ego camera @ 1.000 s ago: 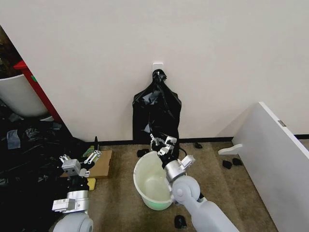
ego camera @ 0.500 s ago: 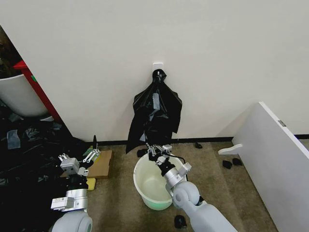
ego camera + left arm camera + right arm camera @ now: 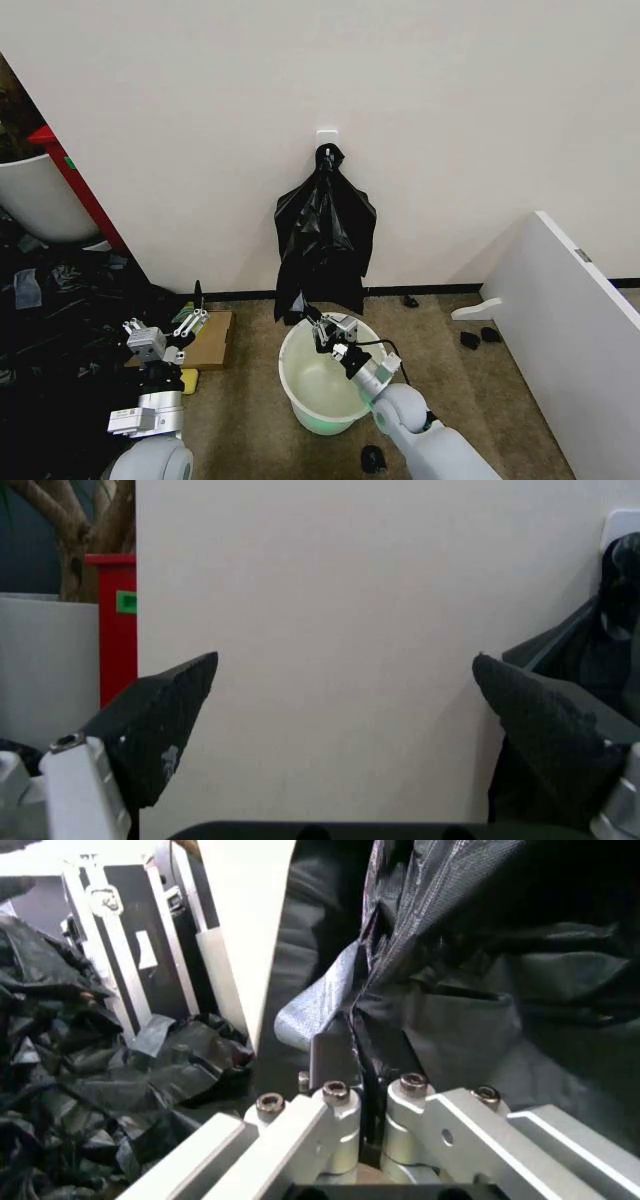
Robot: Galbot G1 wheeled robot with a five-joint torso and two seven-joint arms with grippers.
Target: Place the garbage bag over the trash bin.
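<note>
Right gripper [image 3: 322, 328] fingers pinch the garbage bag [image 3: 322, 235] hem above the trash bin [image 3: 300, 385].

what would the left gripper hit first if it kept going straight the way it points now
Probably the bare white wall. The left gripper is open and aimed at it with nothing between in the wrist view; the hanging bunch of black bags sits off to one side. Depth is unclear.

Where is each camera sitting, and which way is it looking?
Head view: high on the robot, looking down at the trash bin by the wall; both arms show, the left pincer parked, the right pincer over the bin's rim.
Left wrist view: on the left arm, facing the wall; its open fingers show.
Right wrist view: on the right arm, facing black plastic pinched between its fingers.
All three see the hanging bunch of black bags.
</note>
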